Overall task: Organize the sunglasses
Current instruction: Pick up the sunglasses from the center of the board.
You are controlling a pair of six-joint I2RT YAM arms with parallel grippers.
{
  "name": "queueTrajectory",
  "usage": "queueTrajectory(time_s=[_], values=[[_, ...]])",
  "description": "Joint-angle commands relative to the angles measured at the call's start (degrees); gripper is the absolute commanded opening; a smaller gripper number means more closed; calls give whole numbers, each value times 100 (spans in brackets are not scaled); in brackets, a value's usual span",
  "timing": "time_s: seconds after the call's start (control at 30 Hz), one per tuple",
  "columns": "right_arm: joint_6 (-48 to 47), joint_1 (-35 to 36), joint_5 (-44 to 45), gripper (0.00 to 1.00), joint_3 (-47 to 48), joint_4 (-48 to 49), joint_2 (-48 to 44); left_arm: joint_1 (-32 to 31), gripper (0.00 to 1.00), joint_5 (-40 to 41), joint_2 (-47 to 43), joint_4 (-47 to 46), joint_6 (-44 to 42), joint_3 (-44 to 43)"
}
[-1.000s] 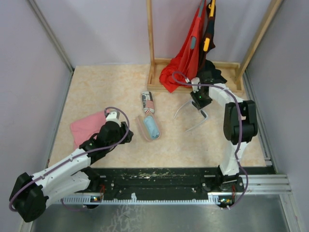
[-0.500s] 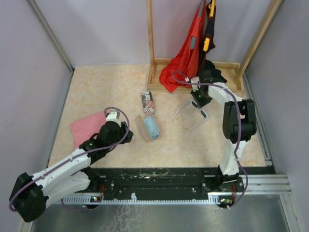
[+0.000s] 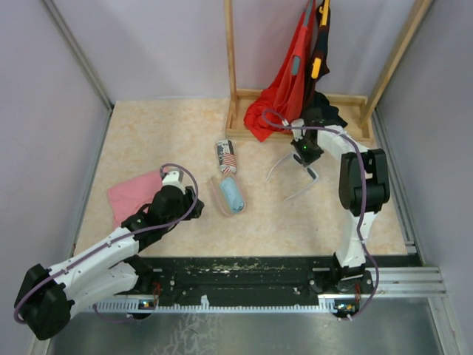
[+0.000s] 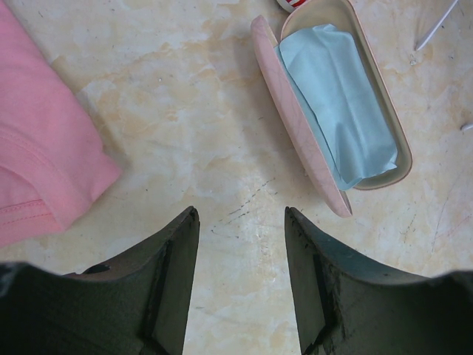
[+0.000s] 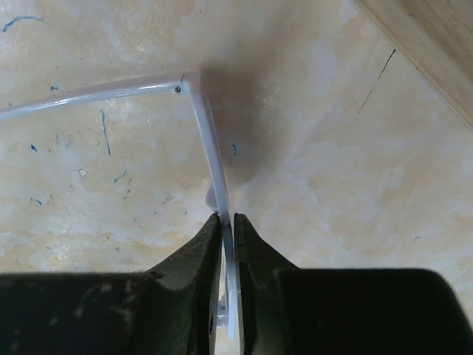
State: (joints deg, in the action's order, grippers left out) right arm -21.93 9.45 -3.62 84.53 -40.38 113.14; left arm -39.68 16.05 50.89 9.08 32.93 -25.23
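The thin grey-framed sunglasses [image 3: 294,180] lie unfolded on the table right of centre. My right gripper [image 3: 305,158] stands over them, its jaws pinched on the front of the frame. In the right wrist view the thin pale frame [image 5: 211,148] runs down between the jaws of the right gripper [image 5: 227,222], with one temple arm stretching left from the hinge. My left gripper [image 4: 242,214] hovers open over bare table, a short way from an open pink case [image 4: 295,126]. The left gripper [image 3: 186,200] holds nothing.
The open pink case [image 3: 229,196] holds a light-blue cloth [image 4: 340,103]. A flag-printed case [image 3: 226,157] lies just behind it. A pink cloth [image 3: 133,194] lies at the left. A wooden rack [image 3: 236,111] with a red garment [image 3: 284,92] stands close behind the right gripper.
The right gripper's jaws have closed onto the sunglasses' frame, and the right wrist has shifted slightly back. The left arm has not moved.
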Motion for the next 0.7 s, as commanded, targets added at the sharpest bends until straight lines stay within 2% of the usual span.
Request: queueTrajectory(time_s=[0.0, 0.17, 0.37, 0.53, 0.67], values=[[-46, -25, -123, 10, 354, 6, 49, 31, 56, 64, -40, 24, -80, -100], [-50, -28, -173, 1, 303, -22, -70, 31, 56, 159, -142, 126, -46, -122], [41, -23, -257, 0, -66, -31, -583, 31, 56, 350, -573, 350, 41, -122], [463, 148, -278, 0, -656, 131, -1356, 35, 56, 437, -986, 632, 39, -221], [779, 295, -310, 0, -1438, 449, -2364, 31, 56, 472, -1189, 852, 73, -352]])
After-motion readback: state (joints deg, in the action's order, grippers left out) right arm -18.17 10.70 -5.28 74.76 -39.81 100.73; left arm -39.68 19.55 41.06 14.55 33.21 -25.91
